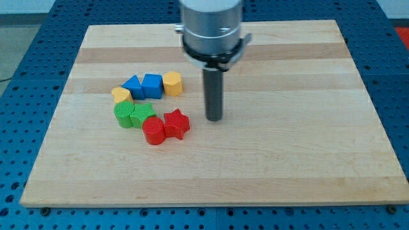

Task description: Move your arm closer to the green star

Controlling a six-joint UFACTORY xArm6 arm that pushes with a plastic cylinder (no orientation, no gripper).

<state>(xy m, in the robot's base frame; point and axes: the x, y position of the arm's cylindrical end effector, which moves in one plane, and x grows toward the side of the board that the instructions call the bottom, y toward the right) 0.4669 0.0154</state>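
My tip (214,119) sits centre frame on the tabletop (287,160), right of the red star (177,124). Green star (143,114) lies left of centre, well apart; approach unfinished. End effector is a bare rod, no jaws.

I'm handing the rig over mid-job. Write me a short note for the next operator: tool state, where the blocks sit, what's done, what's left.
Tool: my tip is on the board, touching no block, to the view's right of the cluster.
Blocks: the green star sits mid-cluster, between the green block on its left and the red cylinder and red star on its right. Blue blocks and yellow blocks lie above.
Done: nothing visibly disturbed.
Left: close the gap leftward; the red star stands in the straight path.
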